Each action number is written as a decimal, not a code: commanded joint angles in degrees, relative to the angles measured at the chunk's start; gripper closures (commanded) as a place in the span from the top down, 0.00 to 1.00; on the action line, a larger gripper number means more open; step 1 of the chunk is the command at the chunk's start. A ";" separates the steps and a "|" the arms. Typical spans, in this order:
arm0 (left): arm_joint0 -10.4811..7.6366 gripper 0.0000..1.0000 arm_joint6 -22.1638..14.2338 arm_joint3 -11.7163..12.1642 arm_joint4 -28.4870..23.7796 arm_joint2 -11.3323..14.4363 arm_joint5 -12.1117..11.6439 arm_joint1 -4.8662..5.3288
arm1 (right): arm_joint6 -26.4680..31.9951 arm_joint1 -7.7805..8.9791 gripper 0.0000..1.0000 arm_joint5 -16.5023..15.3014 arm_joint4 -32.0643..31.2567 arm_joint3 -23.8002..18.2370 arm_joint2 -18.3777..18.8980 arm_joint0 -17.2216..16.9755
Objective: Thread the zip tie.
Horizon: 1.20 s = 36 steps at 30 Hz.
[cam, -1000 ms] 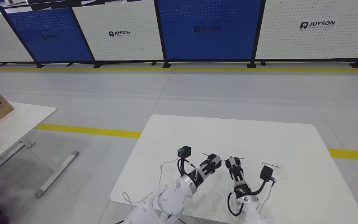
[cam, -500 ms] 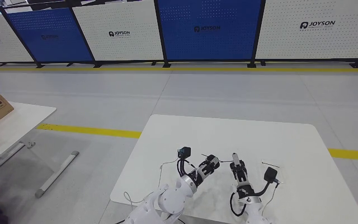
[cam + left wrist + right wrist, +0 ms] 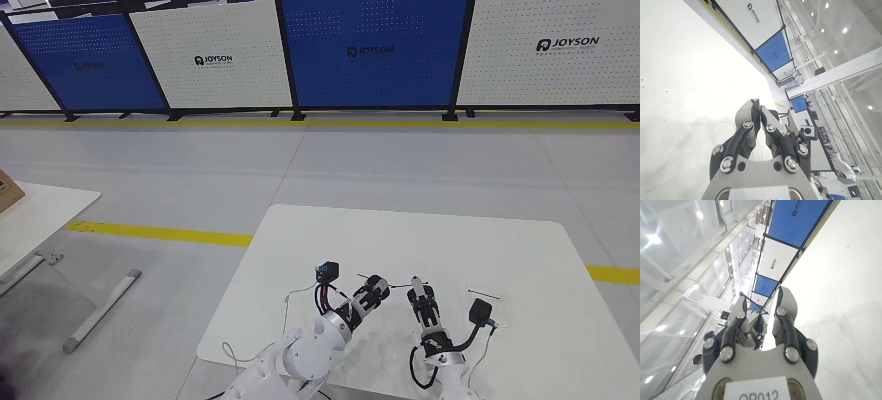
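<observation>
Well, from above, my left hand (image 3: 376, 289) and right hand (image 3: 419, 290) hang close together over the white surface (image 3: 400, 235), with a thin black zip tie (image 3: 395, 287) between them. From my left wrist, the left hand (image 3: 760, 109) is clamped on the zip tie (image 3: 782, 113). From my right wrist, the right hand (image 3: 762, 296) gapes apart, and the zip tie (image 3: 753, 304) has its head just beside one fingertip (image 3: 743, 302).

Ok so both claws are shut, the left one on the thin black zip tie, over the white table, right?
No. The right claw is open, jaws well apart, as the right wrist view shows. The left claw is shut on the thin black zip tie over the white table.
</observation>
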 commanded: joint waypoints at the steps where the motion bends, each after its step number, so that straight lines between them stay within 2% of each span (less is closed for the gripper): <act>1: -0.03 0.00 -0.07 0.01 0.08 -0.02 0.03 -0.03 | 0.04 -0.01 0.22 0.04 -0.04 0.03 -0.01 0.03; 7: 0.00 0.00 -0.35 -0.31 0.46 -0.15 -0.25 -0.05 | -0.13 -0.05 0.12 0.16 -0.05 0.04 0.10 0.15; 10: 0.11 0.00 -0.41 -0.39 0.59 -0.23 -0.36 -0.06 | -0.22 -0.07 0.00 0.10 -0.06 0.06 0.10 0.16; 16: 0.28 0.00 -0.32 -0.48 0.58 -0.34 -0.41 -0.12 | -0.22 -0.11 0.00 0.02 0.01 0.11 0.07 0.18; 28: 0.64 0.00 -1.12 -1.37 0.00 -0.42 -2.44 -0.21 | 1.25 -0.13 0.00 -0.51 1.50 -0.29 0.18 0.23; 36: 0.71 0.00 -1.16 -1.27 0.59 -0.70 -1.89 -0.20 | 0.35 -0.17 0.00 -2.26 2.57 -0.89 0.64 -0.08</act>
